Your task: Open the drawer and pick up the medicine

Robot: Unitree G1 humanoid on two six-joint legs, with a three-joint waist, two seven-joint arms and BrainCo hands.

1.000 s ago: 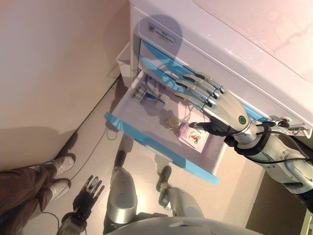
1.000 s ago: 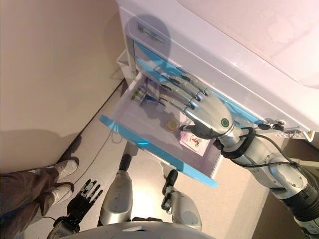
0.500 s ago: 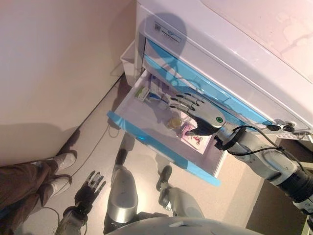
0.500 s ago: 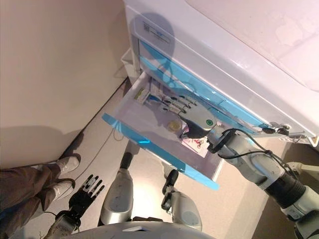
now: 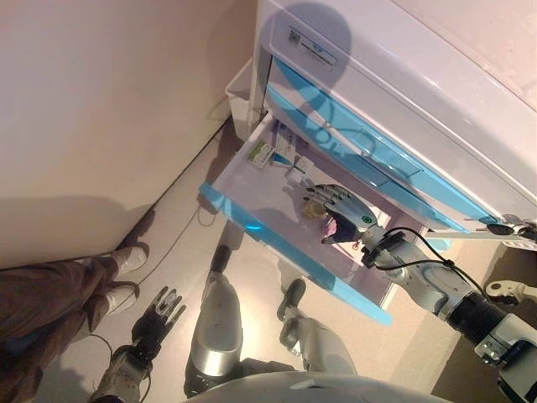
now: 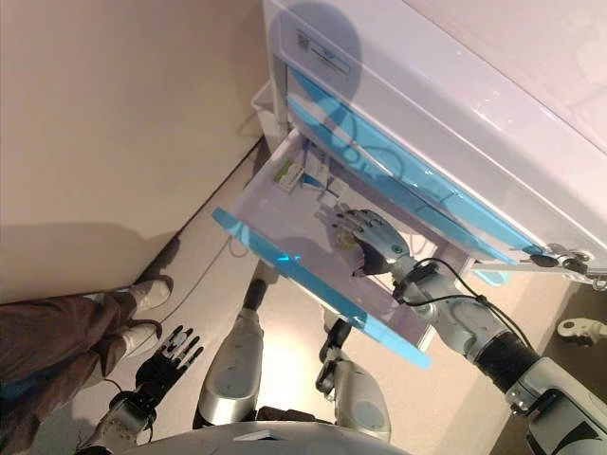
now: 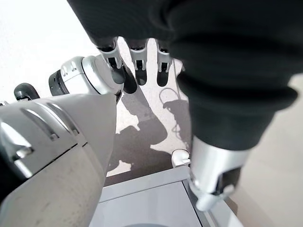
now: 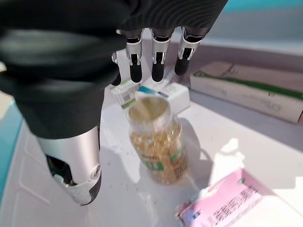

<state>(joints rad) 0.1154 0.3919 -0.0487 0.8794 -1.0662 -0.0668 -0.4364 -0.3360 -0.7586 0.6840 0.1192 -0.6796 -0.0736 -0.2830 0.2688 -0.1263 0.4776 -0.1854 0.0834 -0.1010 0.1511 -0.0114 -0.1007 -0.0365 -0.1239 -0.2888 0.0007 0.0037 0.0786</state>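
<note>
A pale, smooth floor [image 5: 168, 227] meets a plain beige wall [image 5: 92, 109]; against the wall stands a white cabinet [image 5: 403, 59] with glossy blue-trimmed drawer fronts. Its lower drawer [image 5: 252, 180] is pulled out, exposing a smooth white tray interior behind a translucent blue front edge.

Inside the drawer:
- A clear cylindrical medicine bottle [image 8: 157, 142] filled with small amber capsules stands upright on the drawer floor, lid end toward the fingers.
- A flat pink packet [image 8: 227, 203] lies just beside the bottle.
- A long rectangular white-and-green box [image 8: 251, 92] and small white cartons [image 8: 165, 92] lie further back.

The right hand [image 6: 375, 242] is in the drawer, directly over the bottle. Its fingers [image 8: 157, 64] are straight and spread, the thumb [image 8: 78, 175] apart; nothing is grasped.

The left hand [image 5: 159, 312] hangs low near the floor, fingers relaxed and empty.

A person's legs and shoes [image 5: 126, 260] stand at the wall.
</note>
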